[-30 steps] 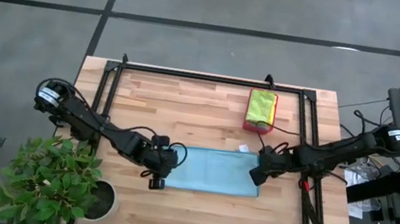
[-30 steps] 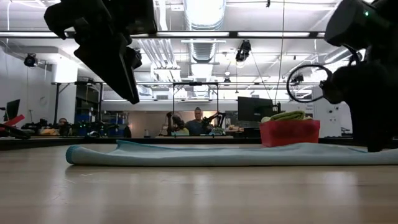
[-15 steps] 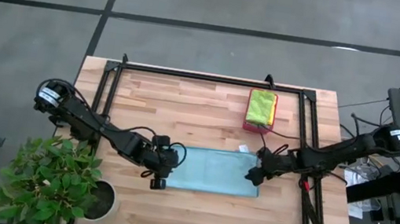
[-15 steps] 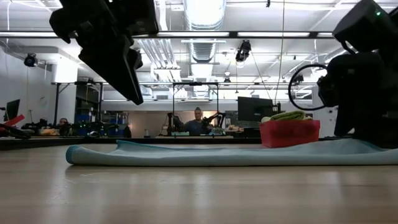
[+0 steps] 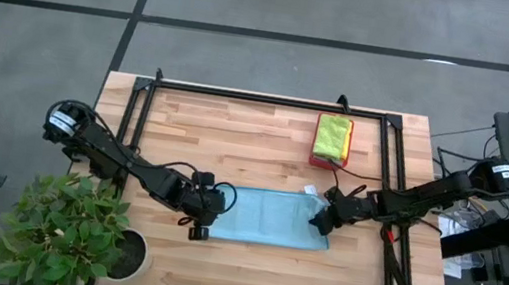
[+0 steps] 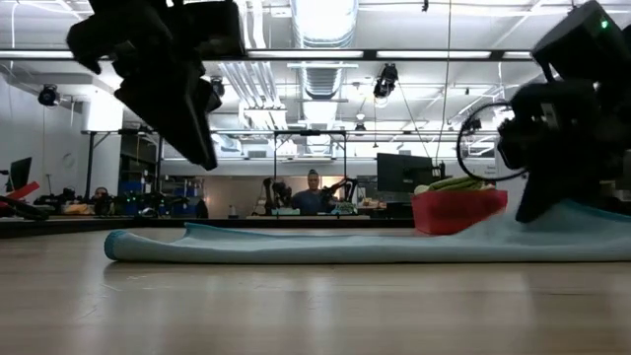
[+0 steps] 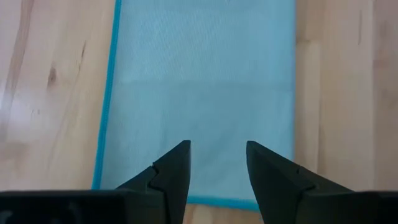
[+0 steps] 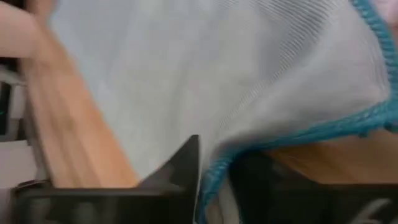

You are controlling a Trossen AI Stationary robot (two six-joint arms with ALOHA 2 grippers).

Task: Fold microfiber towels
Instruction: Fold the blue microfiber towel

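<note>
A light blue microfiber towel (image 5: 269,217) lies as a long flat rectangle on the wooden table, also seen in the low view (image 6: 325,245). My right gripper (image 5: 324,219) is at its right end, shut on it. My left gripper (image 5: 203,218) hangs open above the towel's left end, touching nothing. In the left wrist view its fingers (image 7: 217,174) stand over the towel (image 7: 205,87). Lime green and yellow towels (image 5: 333,134) lie folded in a pink-red tray (image 5: 314,156) at the far right. My right gripper pinches the towel's right end at its stitched blue edge (image 8: 217,165) between its two fingers. It comes slanting down from the table's right side. That end (image 6: 582,222) is raised a little off the table; the rest lies flat. One layer or several, I cannot tell.
A black metal frame (image 5: 271,100) runs along the table's far edge and both sides. A potted plant (image 5: 69,236) stands at the near left corner. Bare wood shows in front of the towel (image 5: 265,276). The low view shows a room with people far behind.
My right gripper has tipped its fingers down onto the towel's right end, shut on it and taken hold. That end has risen slightly off the table and drawn a little toward the left, while the rest of the towel stays flat.
</note>
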